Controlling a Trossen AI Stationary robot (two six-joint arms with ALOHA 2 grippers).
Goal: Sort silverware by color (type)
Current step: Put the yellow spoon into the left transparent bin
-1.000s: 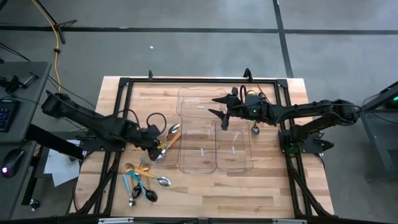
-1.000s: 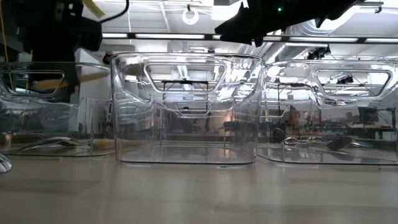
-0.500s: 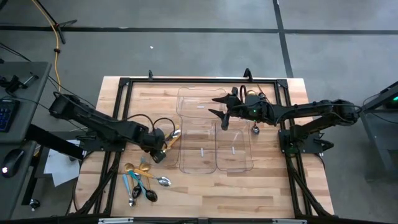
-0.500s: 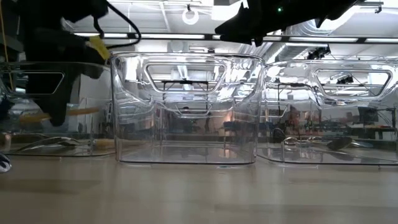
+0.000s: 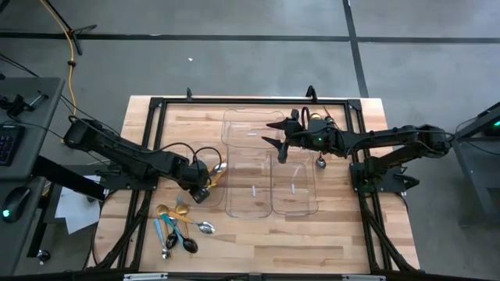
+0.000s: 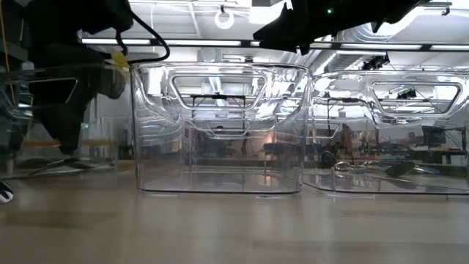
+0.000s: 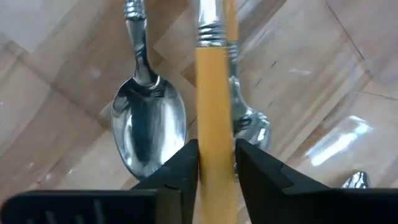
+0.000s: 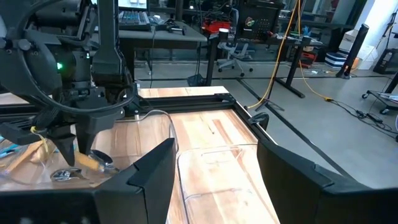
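Note:
My left gripper (image 5: 201,190) points steeply down into the clear tray (image 5: 211,160) at the table's left, with the orange handle of a spoon (image 7: 216,93) filling the gap between its fingers. Under it in the tray lie two silver spoons (image 7: 148,121). Loose silverware lies on the wood near the front left: a gold spoon (image 5: 162,211), blue- and teal-handled pieces (image 5: 168,234) and a silver spoon (image 5: 205,228). My right gripper (image 5: 275,139) hangs open above the far clear tray (image 5: 251,125), touching nothing. My left gripper has the spoon's orange handle (image 7: 216,143) between its two fingers (image 7: 180,171), one finger against each long side. The fingers come from above, pointing steeply down, and lie across the handle. The handle runs about level, low in the tray (image 6: 99,143), over a silver spoon; whether it rests on that spoon I cannot tell.
Two more clear trays (image 5: 269,187) stand side by side at the table's middle; the right one is empty. A black frame (image 5: 156,105) runs round the tabletop. Bare wood lies along the near edge (image 5: 297,242).
My left gripper has gone down into the left tray and tipped more steeply, taking the orange-handled spoon from above the rim to low inside. In the low view the tray's rim, level before, now slants.

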